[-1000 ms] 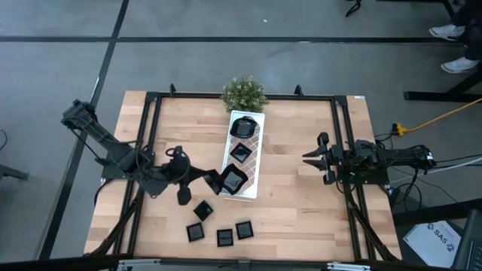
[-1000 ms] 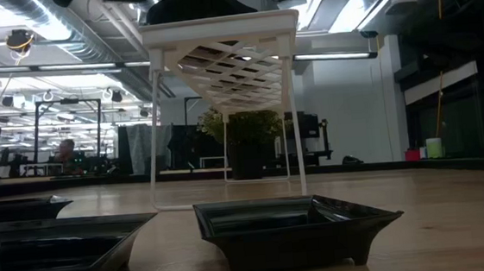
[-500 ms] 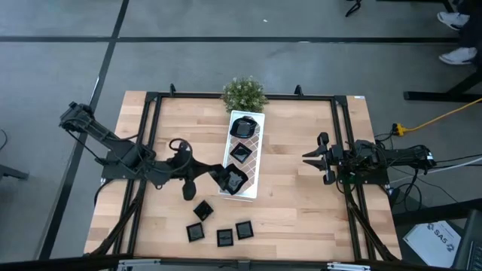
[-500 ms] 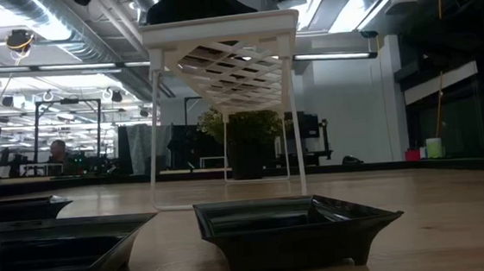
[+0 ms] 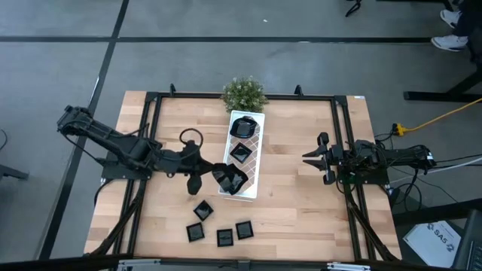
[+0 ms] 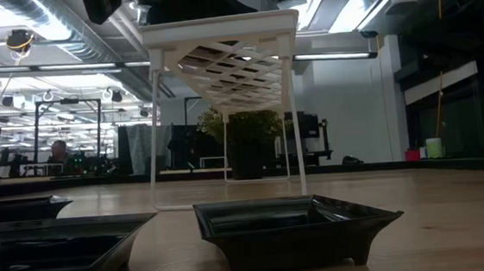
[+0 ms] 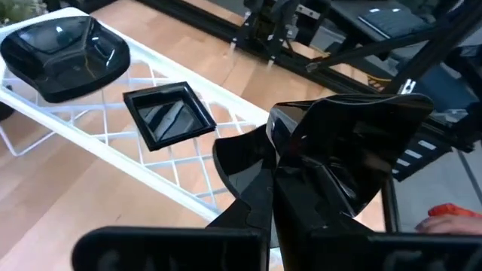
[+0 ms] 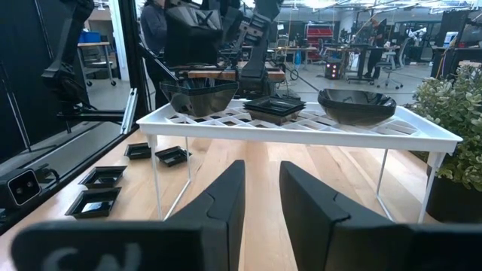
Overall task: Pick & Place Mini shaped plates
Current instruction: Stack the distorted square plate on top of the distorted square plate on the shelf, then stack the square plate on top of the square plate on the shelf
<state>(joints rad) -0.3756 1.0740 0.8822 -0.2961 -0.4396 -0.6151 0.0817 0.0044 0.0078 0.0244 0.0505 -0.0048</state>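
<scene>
I am clamping my left claw (image 5: 210, 166) shut on a glossy black plate (image 7: 354, 158), holding it tilted over the near end of the white tray (image 5: 251, 150). If I let go while it leans, it could slide off the tray's edge onto the worktop (image 5: 301, 196). My right claw (image 5: 310, 156) is waiting apart, right of the tray. My left wrist view shows the grip; the high view shows four plates (image 5: 218, 228) lying below the tray.

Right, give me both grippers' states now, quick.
Left gripper: shut on a glossy black wavy-edged mini plate, over the white lattice tray.
Right gripper: open, empty, waiting at the table's right.
</scene>
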